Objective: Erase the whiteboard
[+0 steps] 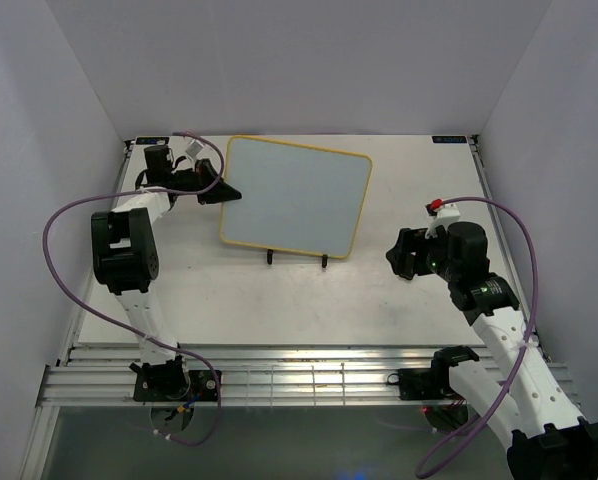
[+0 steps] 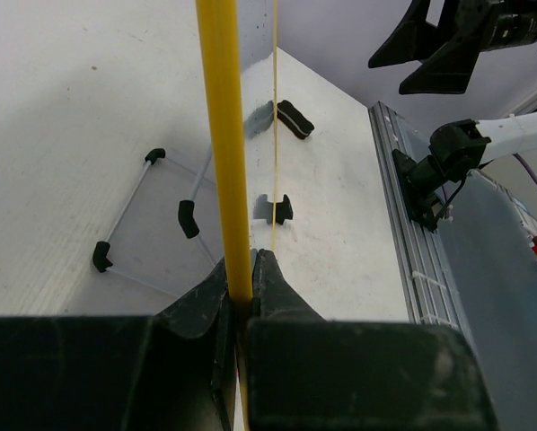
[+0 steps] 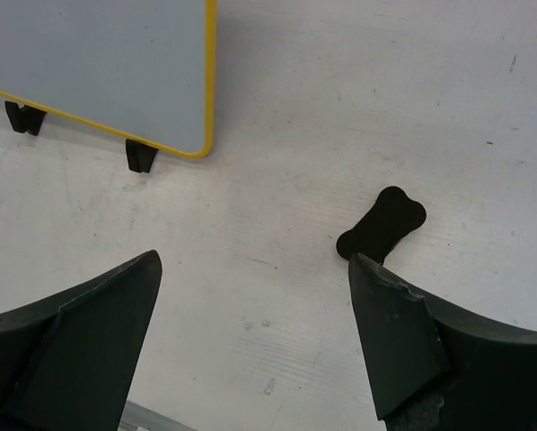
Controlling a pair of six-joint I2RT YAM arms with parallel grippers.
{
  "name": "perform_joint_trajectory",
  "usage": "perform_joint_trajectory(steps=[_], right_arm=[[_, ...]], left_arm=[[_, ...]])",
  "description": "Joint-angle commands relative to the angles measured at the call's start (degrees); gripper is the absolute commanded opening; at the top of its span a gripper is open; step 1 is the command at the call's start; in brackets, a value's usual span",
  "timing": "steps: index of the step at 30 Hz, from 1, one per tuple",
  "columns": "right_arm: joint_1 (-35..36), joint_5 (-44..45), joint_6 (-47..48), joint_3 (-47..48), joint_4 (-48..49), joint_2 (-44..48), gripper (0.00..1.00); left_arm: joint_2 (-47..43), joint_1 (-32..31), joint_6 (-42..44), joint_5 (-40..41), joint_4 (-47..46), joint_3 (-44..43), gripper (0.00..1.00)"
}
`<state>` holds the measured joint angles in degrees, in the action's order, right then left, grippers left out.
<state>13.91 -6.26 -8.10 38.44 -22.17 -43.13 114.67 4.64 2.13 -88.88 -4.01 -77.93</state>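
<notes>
The whiteboard [image 1: 296, 195] stands blank on its two black feet [image 1: 270, 257] towards the far edge of the bench [image 1: 309, 310], about midway along it. The left gripper [image 1: 219, 188] pinches the yellow frame [image 2: 222, 135] on the board's left edge. The right gripper [image 1: 401, 256] hangs near the bench's right edge with its fingers spread wide, above a small black bone-shaped eraser [image 3: 382, 223].

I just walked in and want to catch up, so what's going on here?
The left gripper is clamped on the yellow frame edge of the whiteboard, which stands on the table and looks blank. The right gripper hangs open above the table, a small black bone-shaped eraser lying untouched just ahead of it.
</notes>
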Motion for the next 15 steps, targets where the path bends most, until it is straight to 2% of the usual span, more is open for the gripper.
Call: perform_joint_trajectory(steps=[1, 15], right_arm=[[0.5, -1.03, 0.89, -0.12, 2.31, -0.19, 0.9], [0.5, -0.86, 0.8, 0.24, 2.84, -1.34, 0.9]], left_arm=[[0.99, 1.51, 7.18, -11.58, -3.46, -3.28, 0.0], [6.35, -1.92, 9.12, -9.03, -3.55, -4.86, 0.0]])
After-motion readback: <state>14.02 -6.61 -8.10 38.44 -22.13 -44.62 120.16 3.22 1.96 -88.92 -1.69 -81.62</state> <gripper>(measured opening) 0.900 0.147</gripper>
